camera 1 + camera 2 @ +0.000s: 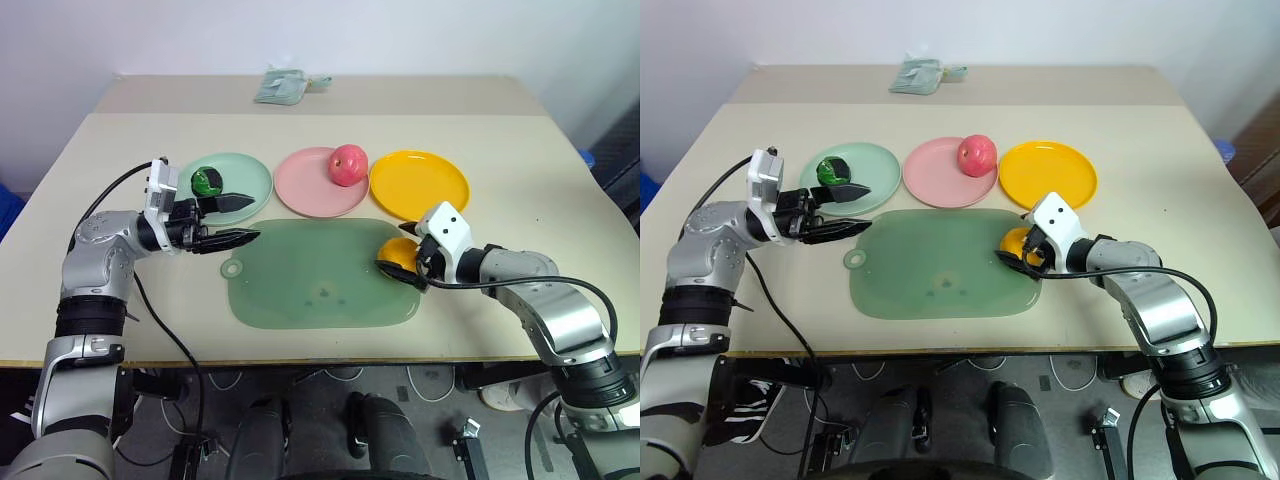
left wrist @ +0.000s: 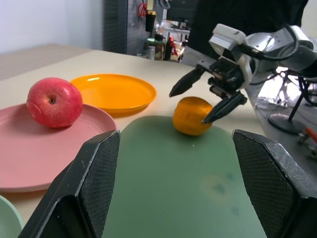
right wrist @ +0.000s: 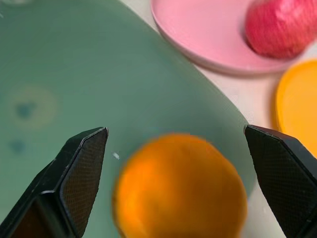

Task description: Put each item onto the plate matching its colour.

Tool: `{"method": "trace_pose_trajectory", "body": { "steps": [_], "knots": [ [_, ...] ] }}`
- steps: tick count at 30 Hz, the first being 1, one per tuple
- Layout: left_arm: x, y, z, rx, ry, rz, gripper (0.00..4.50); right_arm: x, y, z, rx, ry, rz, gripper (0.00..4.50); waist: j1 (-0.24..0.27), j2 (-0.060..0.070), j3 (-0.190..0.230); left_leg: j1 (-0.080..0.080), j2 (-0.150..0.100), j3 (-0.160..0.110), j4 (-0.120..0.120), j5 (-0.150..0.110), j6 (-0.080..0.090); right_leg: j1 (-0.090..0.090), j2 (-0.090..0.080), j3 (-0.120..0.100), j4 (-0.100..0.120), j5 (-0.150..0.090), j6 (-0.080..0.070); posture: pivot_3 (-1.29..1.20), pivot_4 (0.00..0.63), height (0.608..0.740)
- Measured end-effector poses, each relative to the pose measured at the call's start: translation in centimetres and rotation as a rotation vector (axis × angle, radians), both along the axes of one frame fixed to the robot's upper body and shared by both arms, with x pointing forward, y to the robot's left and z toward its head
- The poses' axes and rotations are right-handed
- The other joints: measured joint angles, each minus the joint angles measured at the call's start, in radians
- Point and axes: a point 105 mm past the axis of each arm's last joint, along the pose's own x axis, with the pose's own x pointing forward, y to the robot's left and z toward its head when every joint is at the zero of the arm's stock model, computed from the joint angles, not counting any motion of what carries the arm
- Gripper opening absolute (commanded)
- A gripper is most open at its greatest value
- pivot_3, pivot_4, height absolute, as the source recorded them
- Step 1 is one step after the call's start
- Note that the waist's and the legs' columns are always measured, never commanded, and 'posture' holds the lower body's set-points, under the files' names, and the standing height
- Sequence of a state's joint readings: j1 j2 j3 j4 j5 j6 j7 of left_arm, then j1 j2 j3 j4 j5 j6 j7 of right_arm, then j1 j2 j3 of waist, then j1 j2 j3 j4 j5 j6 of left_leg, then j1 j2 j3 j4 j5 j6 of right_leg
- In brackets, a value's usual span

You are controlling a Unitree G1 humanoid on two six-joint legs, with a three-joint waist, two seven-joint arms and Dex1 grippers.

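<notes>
The yellow-orange fruit (image 1: 402, 252) sits at the right end of the translucent green mat (image 1: 310, 280). My right gripper (image 1: 395, 252) is open and low over it, one finger on each side of the fruit (image 3: 181, 191), not closed on it. The yellow plate (image 1: 420, 183) behind it is bare. A red-pink apple (image 1: 348, 164) rests on the pink plate (image 1: 305, 185). The dark green ball (image 1: 207, 181) lies on the mint green plate (image 1: 245, 175). My left gripper (image 1: 256, 218) is open and holds nothing, pointing sideways over that plate's near edge.
A folded pale green cloth (image 1: 285, 87) lies at the table's far edge. A black cable (image 1: 165, 320) hangs from my left arm over the table's front edge. Bare tabletop lies to the right of the yellow plate.
</notes>
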State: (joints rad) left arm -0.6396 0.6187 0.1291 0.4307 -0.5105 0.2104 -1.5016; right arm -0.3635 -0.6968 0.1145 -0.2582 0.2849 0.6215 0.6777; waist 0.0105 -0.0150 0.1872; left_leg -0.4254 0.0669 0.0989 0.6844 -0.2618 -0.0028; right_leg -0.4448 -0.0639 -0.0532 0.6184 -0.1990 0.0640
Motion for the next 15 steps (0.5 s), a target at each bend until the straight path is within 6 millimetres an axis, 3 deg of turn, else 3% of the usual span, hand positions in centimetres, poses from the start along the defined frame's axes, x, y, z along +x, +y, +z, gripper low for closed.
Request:
{"method": "trace_pose_trajectory", "body": {
  "steps": [2, 6, 9, 11, 15],
  "knots": [
    [0.0, 0.0, -0.1, 0.0, 0.003, 0.0, 3.69, 0.1, -0.3, -0.7, -0.016, 0.018, -0.007, 4.5, 0.0, 0.0, 0.0, 0.0, 0.0, 0.0, 0.0, 0.0, 0.0, 0.0, 0.0, 0.0, 0.0, 0.0, 0.0, 0.0, 0.15, 0.74],
    [0.0, 0.0, -0.2, 0.0, 0.002, 0.003, 3.75, 0.0, -0.4, -1.5, 0.001, 0.068, -0.009, 3.3, 0.0, 0.0, 0.0, 0.0, 0.0, 0.0, 0.0, 0.0, 0.0, 0.0, 0.0, 0.0, 0.0, 0.0, 0.0, 0.0, 0.15, 0.74],
    [0.1, 0.0, -0.1, 0.0, -0.005, 0.013, 3.75, 0.3, -0.2, -1.3, 0.034, 0.075, -0.018, 3.23, 0.0, 0.0, 0.0, 0.0, 0.0, 0.0, 0.0, 0.0, 0.0, 0.0, 0.0, 0.0, 0.0, 0.0, 0.0, 0.0, 0.15, 0.74],
    [0.3, -0.2, -0.1, -0.005, -0.02, 0.027, 3.75, 0.9, 0.1, -0.5, 0.073, 0.05, -0.033, 3.23, 0.0, 0.0, 0.0, 0.0, 0.0, 0.0, 0.0, 0.0, 0.0, 0.0, 0.0, 0.0, 0.0, 0.0, 0.0, 0.0, 0.15, 0.74],
    [1.1, -0.5, -0.2, -0.033, -0.026, 0.079, 3.75, 3.9, -0.7, 3.6, 0.174, -0.094, -0.135, 3.23, -0.001, 0.0, 0.0, 0.0, 0.0, 0.0, 0.0, 0.0, 0.0, 0.0, 0.0, 0.0, 0.0, 0.0, 0.0, 0.0, 0.15, 0.74]
  ]
}}
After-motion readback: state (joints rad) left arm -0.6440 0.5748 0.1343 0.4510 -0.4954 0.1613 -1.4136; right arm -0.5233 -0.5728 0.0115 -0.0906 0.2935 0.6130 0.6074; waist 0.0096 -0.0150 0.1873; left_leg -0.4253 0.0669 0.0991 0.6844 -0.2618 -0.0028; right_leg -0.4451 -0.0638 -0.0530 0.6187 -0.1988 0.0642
